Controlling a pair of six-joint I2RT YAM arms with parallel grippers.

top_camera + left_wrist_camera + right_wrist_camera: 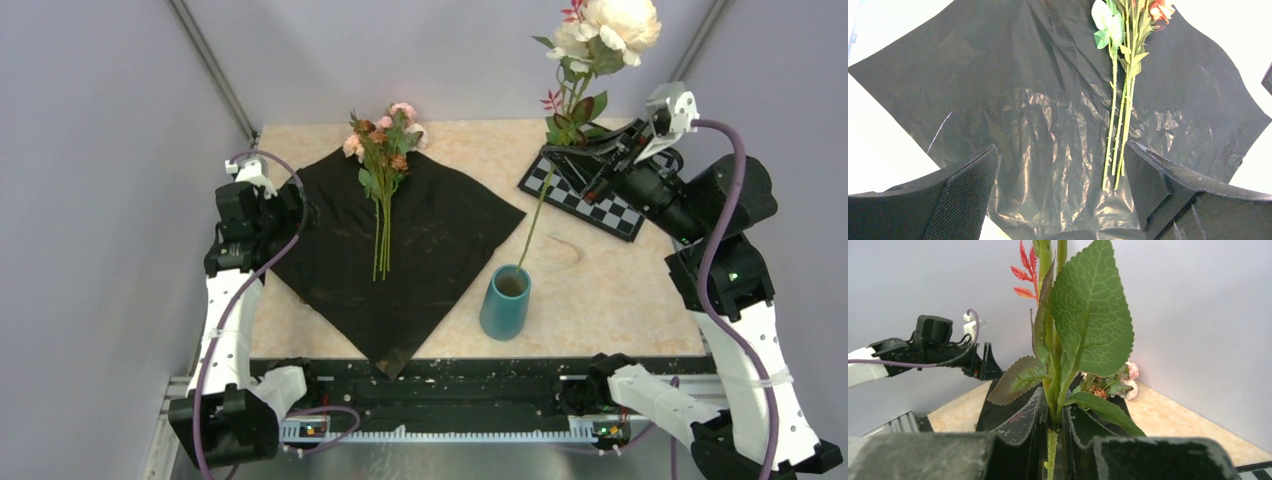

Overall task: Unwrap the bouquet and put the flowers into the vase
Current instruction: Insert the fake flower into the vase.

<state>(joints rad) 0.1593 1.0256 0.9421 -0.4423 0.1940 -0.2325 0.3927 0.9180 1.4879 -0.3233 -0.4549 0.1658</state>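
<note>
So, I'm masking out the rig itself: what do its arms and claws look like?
The left arm and right arm have white links dotted with small holes and chunky black joint housings. A purple cable runs along each. The left claw and right claw are black, with two broad fingers; the left's finger pad has a fine mesh texture.

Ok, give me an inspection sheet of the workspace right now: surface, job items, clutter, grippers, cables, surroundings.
Surface: beige table, black paper spread flat on its left half.
Job's things: flowers lie on the paper; cream-bloomed stem raised, lower end at the mouth of the upright vase.
Clutter: checkerboard at back right.
Grippers: left gripper open, empty, over the paper; right gripper shut on the cream-bloomed stem.
Cables: purple cable along each arm.
Surroundings: plain grey walls.
</note>
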